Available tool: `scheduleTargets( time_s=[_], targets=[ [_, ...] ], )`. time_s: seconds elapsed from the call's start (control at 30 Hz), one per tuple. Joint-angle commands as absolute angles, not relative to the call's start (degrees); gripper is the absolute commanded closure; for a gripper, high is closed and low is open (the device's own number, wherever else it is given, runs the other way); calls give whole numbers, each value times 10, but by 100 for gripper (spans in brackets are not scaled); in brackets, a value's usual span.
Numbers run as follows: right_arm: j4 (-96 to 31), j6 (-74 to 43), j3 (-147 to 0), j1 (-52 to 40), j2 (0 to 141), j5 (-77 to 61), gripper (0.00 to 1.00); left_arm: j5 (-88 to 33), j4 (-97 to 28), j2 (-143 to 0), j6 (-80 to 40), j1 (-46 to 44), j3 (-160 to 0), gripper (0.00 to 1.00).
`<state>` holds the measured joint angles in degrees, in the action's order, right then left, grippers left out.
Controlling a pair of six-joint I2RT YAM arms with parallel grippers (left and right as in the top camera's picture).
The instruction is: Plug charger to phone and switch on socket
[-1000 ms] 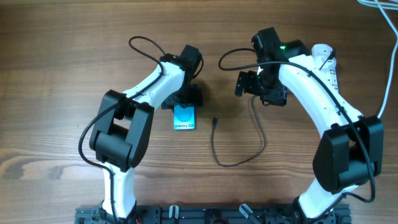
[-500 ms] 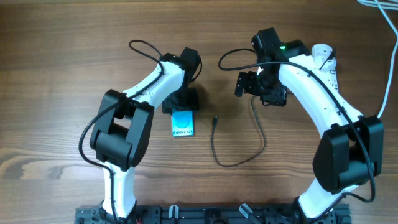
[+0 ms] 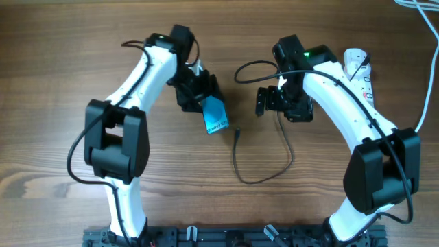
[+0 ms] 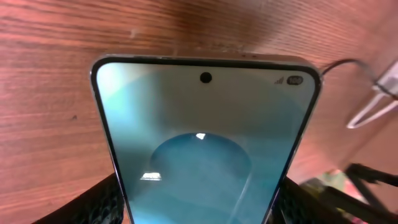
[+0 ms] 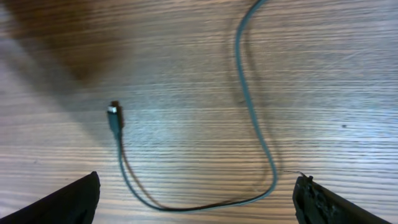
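Note:
My left gripper (image 3: 199,92) is shut on the phone (image 3: 215,115), a cyan-screened smartphone that it holds tilted above the table; the phone fills the left wrist view (image 4: 202,143) with a jaw at each side. The charger (image 3: 264,175) is a thin black cable looping on the wood, its connector tip (image 3: 236,132) lying free just right of the phone's lower end. In the right wrist view the tip (image 5: 114,115) and cable loop (image 5: 255,124) lie under my open, empty right gripper (image 5: 199,199). My right gripper (image 3: 274,103) hovers above the cable. The socket (image 3: 358,65), a white strip, lies partly behind the right arm.
A white lead (image 3: 426,27) runs along the table's right edge from the top corner. The arm bases (image 3: 226,237) stand at the near edge. Bare wood lies at the left and far side.
My left gripper has lifted the phone off the table, swung up and slightly right, and turned it so it tilts toward the connector tip. The right gripper shifted slightly left.

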<state>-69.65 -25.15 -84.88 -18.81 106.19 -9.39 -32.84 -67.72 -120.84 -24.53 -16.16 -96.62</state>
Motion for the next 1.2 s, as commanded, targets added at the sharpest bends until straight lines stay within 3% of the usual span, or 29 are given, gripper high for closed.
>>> scheduleTargets(
  time_s=[0.0,0.13,0.57,0.7,1.17],
  targets=[
    [-688,-222,-846,-201,1074,-161,0,-465,-681,-1183,-249,-133,-980,29],
    [-674,-109,-846,-209,1074,-271,0,-560,-668,-1183,-249,-103,-980,30],
    [-753,-36,-856,-209,1069,-364,0,-768,-663,-1183,-277,-5,-980,29],
    [-788,69,-866,-209,1019,-460,0,-824,-663,-1183,-277,-5,-980,29],
    [-731,-218,-875,-209,690,-188,0,-887,-678,-1183,-274,-70,-980,31]
  ],
)
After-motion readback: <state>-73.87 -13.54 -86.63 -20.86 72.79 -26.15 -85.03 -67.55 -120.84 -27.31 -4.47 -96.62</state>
